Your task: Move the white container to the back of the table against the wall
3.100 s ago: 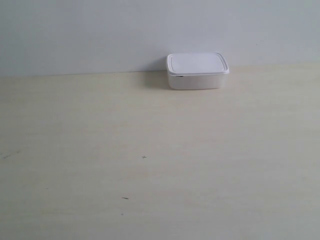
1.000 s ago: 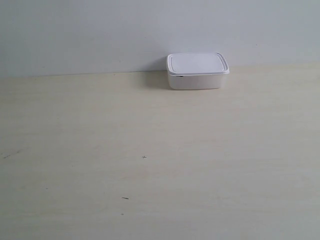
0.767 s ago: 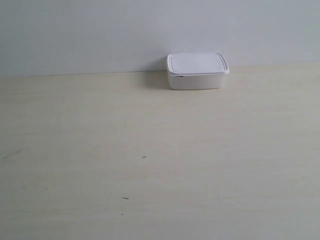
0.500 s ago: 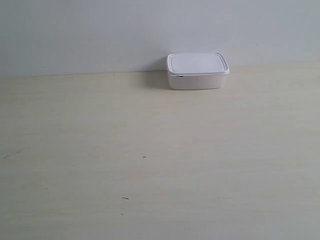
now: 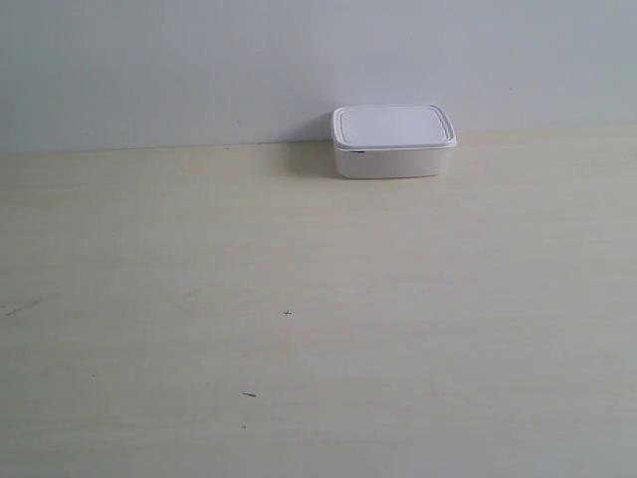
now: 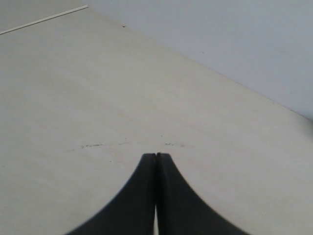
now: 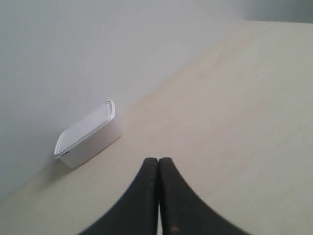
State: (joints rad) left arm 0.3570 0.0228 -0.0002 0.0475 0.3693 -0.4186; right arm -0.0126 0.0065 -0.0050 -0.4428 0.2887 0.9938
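The left gripper (image 6: 156, 156): 2 dark, curved, tapering fingers pressed tip to tip with no gap between them and nothing held. Only pale table surface lies beyond them. The right gripper (image 7: 158, 160): the same dark curved pair, likewise closed flat against each other and empty, well apart from the box.

The shallow rectangular white plastic container (image 5: 393, 139) has rounded corners, smooth walls and a flat lid (image 5: 392, 124) edged by a raised rim. It stands level at the back of the broad pale cream wood-grain table (image 5: 318, 259). Its rear side is against or just beside the plain, smooth grey-white wall (image 5: 199, 60). The right wrist view shows it lying along the line where table meets wall. A few tiny dark specks (image 5: 288, 314) mark the faint grain nearer the front.
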